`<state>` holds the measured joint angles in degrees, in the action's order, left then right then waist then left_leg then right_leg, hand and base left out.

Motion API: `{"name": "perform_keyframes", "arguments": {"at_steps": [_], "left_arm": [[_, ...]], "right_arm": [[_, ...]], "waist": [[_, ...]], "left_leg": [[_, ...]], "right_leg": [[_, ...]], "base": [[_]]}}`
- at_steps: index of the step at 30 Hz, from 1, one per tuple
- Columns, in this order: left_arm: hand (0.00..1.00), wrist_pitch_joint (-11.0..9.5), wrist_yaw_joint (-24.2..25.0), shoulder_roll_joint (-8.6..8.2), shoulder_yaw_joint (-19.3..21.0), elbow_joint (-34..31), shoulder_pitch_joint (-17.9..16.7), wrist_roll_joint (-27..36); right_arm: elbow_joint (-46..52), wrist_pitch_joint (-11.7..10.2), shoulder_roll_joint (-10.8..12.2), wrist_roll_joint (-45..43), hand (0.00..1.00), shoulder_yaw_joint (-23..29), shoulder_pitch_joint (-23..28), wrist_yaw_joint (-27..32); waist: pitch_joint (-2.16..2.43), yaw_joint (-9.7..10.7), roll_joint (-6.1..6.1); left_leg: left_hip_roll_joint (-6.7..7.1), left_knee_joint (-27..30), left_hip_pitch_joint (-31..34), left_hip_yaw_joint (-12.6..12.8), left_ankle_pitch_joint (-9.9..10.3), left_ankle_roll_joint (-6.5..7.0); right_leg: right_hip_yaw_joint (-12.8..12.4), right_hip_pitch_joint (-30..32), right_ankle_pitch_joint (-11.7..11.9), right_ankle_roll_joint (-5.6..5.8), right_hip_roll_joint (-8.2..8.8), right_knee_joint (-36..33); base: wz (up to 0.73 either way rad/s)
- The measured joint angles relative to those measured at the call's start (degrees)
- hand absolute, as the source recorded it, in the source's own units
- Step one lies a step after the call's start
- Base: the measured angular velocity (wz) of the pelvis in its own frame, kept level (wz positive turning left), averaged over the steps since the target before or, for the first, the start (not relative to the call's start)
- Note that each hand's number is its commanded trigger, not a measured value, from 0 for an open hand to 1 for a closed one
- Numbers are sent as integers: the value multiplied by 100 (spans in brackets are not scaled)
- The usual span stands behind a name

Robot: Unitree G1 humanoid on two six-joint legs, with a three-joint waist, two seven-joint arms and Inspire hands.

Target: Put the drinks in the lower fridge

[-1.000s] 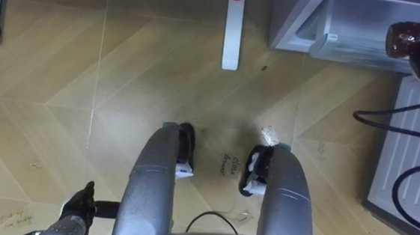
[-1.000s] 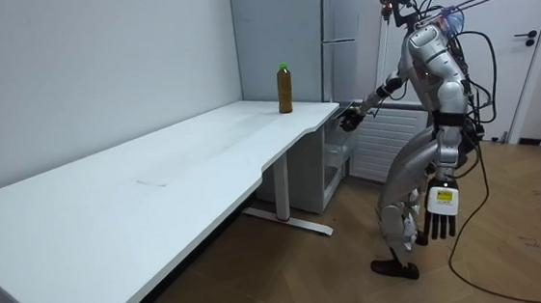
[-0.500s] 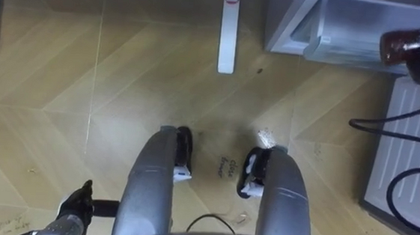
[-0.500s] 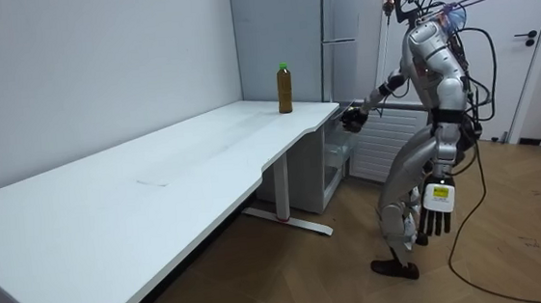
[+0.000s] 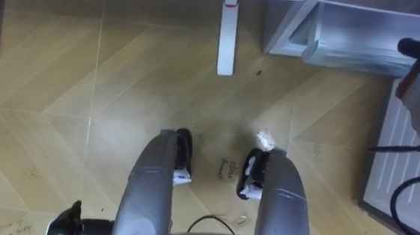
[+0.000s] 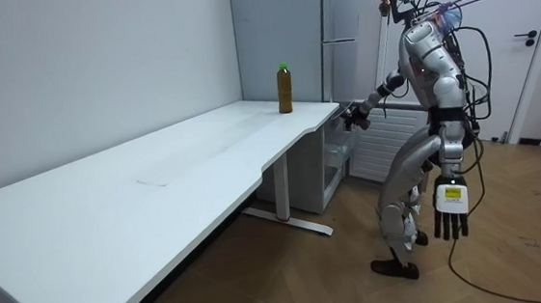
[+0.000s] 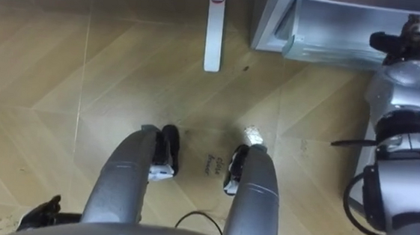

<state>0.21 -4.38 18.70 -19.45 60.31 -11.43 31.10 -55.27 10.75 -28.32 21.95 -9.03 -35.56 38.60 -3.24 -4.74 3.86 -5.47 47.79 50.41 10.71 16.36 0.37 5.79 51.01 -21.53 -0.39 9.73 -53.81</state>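
Robot stands off the white table's (image 6: 157, 189) long side, near its fridge end, facing the fridge (image 6: 338, 30). The lower compartment (image 5: 359, 39) is open, with bare wood floor (image 5: 122, 88) between the table leg (image 5: 228, 36) and the feet.

Count: one green-capped brown drink bottle (image 6: 284, 87), upright near the table's far corner.

Right hand (image 7: 396, 40) reaches to the compartment's edge; cannot tell its grip. Left hand (image 6: 450, 212) hangs at the side, fingers straight, holding nothing.

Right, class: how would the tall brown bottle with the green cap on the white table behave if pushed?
The tall brown green-capped bottle stands upright and narrow, so a high push would probably tip it. It looks dark nearly to the cap, so likely full and fairly heavy.
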Motion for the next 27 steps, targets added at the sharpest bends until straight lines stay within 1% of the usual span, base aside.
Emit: {"name": "perform_keyframes", "arguments": {"at_steps": [1,3,5,7,8,10,11,13,16,19,22,25,27], "left_arm": [[0,49,-1,-3,2,-12,0,-14],[0,82,-8,-4,9,-27,1,-26],[0,87,-33,-3,11,-26,1,-26],[0,119,-43,-1,8,-25,-5,-14],[0,121,-43,-1,7,-26,-5,-5],[0,123,-44,1,-5,-31,-5,-1],[0,124,-44,1,-10,-31,-5,0],[0,126,-44,11,-69,-34,-4,99],[0,136,-45,11,-123,-34,0,225],[0,158,-59,15,-118,-32,-1,309],[0,157,-112,17,-114,-23,-4,308],[0,112,-170,17,-116,-23,-21,305],[0,100,-210,17,-98,-32,-20,305]], "right_arm": [[169,188,-2,-216,0,-64,0,106],[272,319,-4,-484,0,-171,0,197],[297,347,-5,-677,0,-367,0,316],[442,492,-4,-775,0,-559,0,400],[444,519,-3,-899,0,-601,0,400],[445,627,-4,-1316,0,-716,0,401],[445,643,-4,-1402,0,-757,0,401],[445,684,-4,-1657,0,-896,0,400],[446,688,-3,-1912,0,-1035,0,401],[539,695,-4,-1947,0,-1050,0,406],[697,820,18,-1946,0,-1058,0,406],[842,848,18,-1946,0,-1030,20,415],[1250,871,16,-1946,0,-900,232,501]], "waist": [[-1,21,10],[0,45,7],[1,56,6],[4,93,1],[4,95,1],[5,97,0],[5,96,0],[4,59,0],[4,15,2],[3,-18,3],[4,-59,2],[10,-22,-8],[14,-11,-14]], "left_leg": [[-4,-5,22,6,-3,-4],[-10,-6,41,12,-8,-10],[-11,-9,48,14,-13,-19],[-12,-3,53,16,-19,-29],[-15,0,53,16,-19,-29],[-29,8,55,17,-19,-29],[-33,10,55,17,-19,-29],[-87,49,65,35,-19,-32],[-96,56,77,32,-28,-47],[-106,60,97,37,-46,-72],[-186,90,121,39,-52,-93],[-184,92,172,8,-72,-119],[-182,93,223,9,-82,-117]], "right_leg": [[-7,37,8,-5,-5,1],[-24,74,23,-14,-16,-5],[-39,98,32,-23,-24,-16],[-56,115,34,-27,-36,-30],[-55,116,35,-29,-39,-30],[-52,116,42,-39,-49,-30],[-52,116,45,-41,-52,-31],[-53,123,59,-57,-92,-36],[-75,153,75,-72,-116,-63],[-93,209,96,-99,-130,-94],[-78,224,122,-144,-199,-79],[-54,265,138,-170,-205,-80],[-45,315,138,-171,-202,-97]], "base": [[-9],[-6],[-5],[0],[-3],[-2],[-4],[-7],[-3],[-4],[-8],[2],[0]]}}
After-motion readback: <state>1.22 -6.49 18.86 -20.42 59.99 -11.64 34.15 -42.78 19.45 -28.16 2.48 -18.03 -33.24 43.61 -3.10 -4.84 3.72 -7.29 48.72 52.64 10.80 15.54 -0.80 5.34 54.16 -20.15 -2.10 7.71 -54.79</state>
